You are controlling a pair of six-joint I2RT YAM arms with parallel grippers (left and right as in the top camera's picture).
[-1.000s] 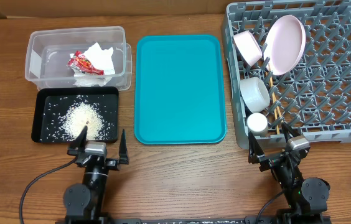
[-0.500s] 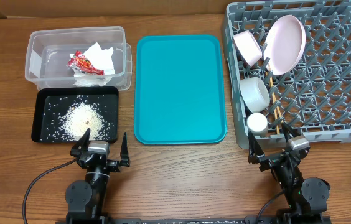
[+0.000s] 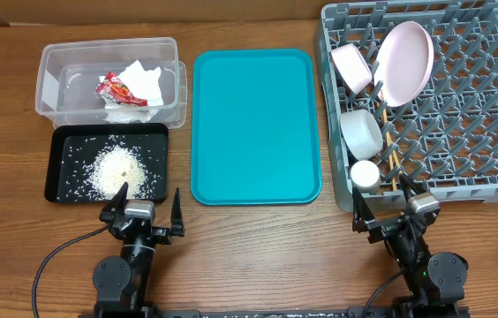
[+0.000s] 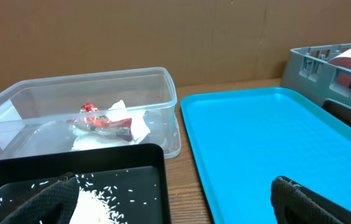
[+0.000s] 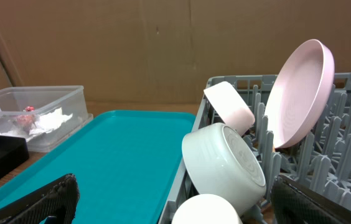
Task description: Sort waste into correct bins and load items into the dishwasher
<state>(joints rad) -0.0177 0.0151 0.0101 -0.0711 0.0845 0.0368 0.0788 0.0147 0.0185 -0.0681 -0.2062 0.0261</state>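
Observation:
The clear tub (image 3: pixel 55 84) holds the white napkin (image 3: pixel 143 81) and red wrapper (image 3: pixel 118 89); both show in the left wrist view, napkin (image 4: pixel 137 124), wrapper (image 4: pixel 104 121). The black tray (image 3: pixel 59 181) holds rice (image 3: pixel 121 172). The grey rack (image 3: pixel 479 97) holds the plate (image 3: pixel 405 60), small dish (image 3: pixel 351 65), bowl (image 3: pixel 360 131), cup (image 3: pixel 364 173) and chopsticks (image 3: pixel 388 132). The left gripper (image 3: pixel 143 210) is open and empty at the table's front, below the black tray. The right gripper (image 3: pixel 386 210) is open and empty below the rack's front left corner.
A large teal tray (image 3: pixel 253 124) lies between the bins and the rack, with nothing on it. A black cable (image 3: pixel 55 261) runs from the left arm's base. A cardboard wall stands behind the table (image 4: pixel 163 37).
The left gripper sank a little between the earliest frame and now. The right arm has not moved.

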